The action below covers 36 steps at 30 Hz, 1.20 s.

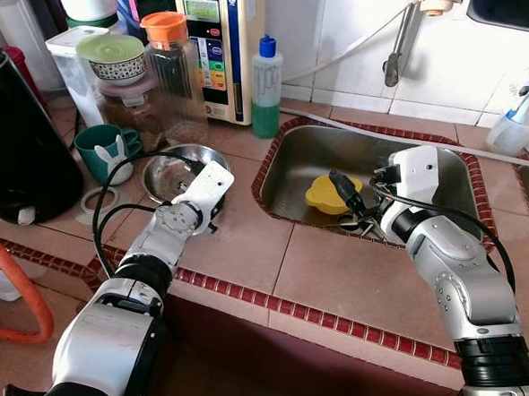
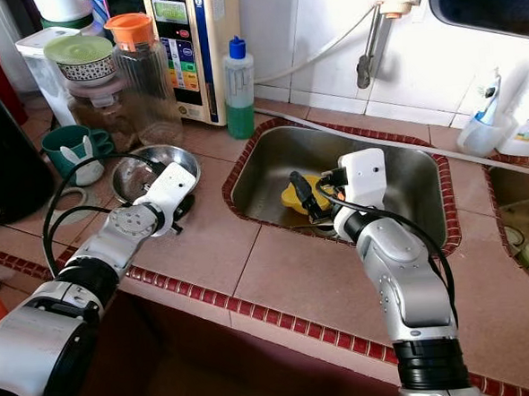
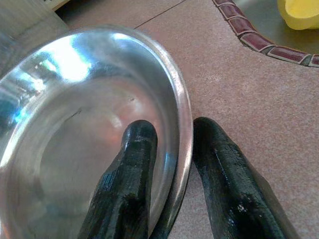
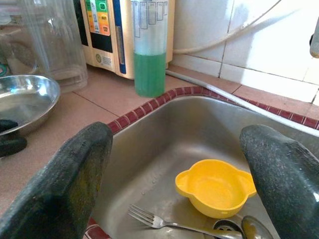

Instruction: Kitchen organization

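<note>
Tiled counter: left gripper (image 3: pixel 172 169) pinching steel bowl (image 3: pixel 75 114) rim; right gripper (image 4: pixel 179 174) spread above sink (image 1: pixel 442 165).

My arms are silver, with rounded shells, black bands at the joints and white blocky wrist housings. Black cables loop beside each forearm. My left jaws (image 3: pixel 169 184) and right jaws (image 4: pixel 174 174) each have two long black fingers, matte and slightly rough.
</note>
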Tool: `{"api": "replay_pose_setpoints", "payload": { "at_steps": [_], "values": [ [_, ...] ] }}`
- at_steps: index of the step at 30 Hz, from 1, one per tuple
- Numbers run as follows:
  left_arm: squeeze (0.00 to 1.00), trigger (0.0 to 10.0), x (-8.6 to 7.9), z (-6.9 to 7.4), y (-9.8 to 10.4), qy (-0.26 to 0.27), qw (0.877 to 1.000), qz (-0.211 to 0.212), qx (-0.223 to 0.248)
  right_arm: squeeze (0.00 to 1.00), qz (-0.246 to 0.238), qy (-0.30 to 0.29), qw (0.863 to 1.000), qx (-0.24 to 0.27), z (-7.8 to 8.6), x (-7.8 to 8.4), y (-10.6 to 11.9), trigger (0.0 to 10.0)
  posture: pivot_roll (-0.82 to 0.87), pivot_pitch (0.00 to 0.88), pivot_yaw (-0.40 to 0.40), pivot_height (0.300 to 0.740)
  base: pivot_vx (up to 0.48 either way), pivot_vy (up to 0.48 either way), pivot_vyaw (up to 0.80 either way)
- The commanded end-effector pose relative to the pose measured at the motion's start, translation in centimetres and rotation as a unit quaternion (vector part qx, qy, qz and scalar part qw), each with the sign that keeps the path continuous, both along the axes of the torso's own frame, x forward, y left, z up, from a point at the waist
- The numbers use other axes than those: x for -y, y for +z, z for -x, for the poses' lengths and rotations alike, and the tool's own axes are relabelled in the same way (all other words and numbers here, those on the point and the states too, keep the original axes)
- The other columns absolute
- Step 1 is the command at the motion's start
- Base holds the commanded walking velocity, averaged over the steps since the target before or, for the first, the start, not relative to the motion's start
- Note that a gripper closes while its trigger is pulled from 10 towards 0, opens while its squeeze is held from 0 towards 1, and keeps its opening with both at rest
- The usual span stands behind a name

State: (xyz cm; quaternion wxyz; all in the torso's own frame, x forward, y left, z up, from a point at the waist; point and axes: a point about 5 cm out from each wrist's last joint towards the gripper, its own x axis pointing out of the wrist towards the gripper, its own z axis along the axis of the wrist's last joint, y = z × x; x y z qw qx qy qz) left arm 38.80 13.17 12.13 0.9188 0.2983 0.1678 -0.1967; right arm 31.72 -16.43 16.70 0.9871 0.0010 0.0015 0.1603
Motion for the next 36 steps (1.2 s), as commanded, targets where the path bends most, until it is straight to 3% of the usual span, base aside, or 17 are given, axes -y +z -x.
{"api": "replay_pose_setpoints", "payload": {
  "at_steps": [1,9,15,16,24,29,36],
  "values": [
    [0.00,0.0,0.1,0.7,-1.6,-0.002,0.999,-0.005,-0.036,0.00,-0.002,-0.012,1.000,0.015,-0.2,0.5,0.8,10.0,0.04,0.000,0.017,0.740,0.000,0.000,0.00],
    [0.00,0.0,0.4,0.3,-0.8,0.002,1.000,-0.007,0.000,0.00,-0.002,-0.013,1.000,0.015,-0.3,0.5,0.9,10.0,0.04,0.000,0.017,0.740,0.000,0.000,0.00],
    [0.00,0.0,1.2,-0.1,0.8,0.017,0.995,0.000,0.094,0.00,-0.002,-0.015,1.000,0.015,-0.3,0.5,0.8,10.0,0.04,0.000,0.015,0.740,0.000,0.000,0.00],
    [0.00,0.0,1.8,-0.1,1.2,0.020,0.992,0.007,0.127,0.00,-0.002,-0.015,1.000,0.015,-0.3,0.5,0.8,10.0,0.04,0.000,0.014,0.740,0.000,0.000,0.00],
    [0.00,0.0,2.8,0.3,1.4,0.014,0.985,0.014,0.169,0.00,-0.002,-0.016,1.000,0.013,-0.3,0.6,0.7,10.0,0.04,0.000,0.011,0.740,0.000,0.000,0.00],
    [0.00,0.0,3.0,0.4,2.4,0.022,0.974,0.015,0.225,0.00,-0.001,-0.017,1.000,0.012,-0.3,0.7,0.7,10.0,0.04,0.000,0.011,0.740,0.000,0.000,0.00],
    [0.00,0.0,3.2,0.5,2.5,0.025,0.970,0.021,0.240,0.00,-0.001,-0.017,1.000,0.013,-0.4,0.7,0.7,10.0,0.04,0.000,0.010,0.740,0.000,0.000,0.00]
  ]
}}
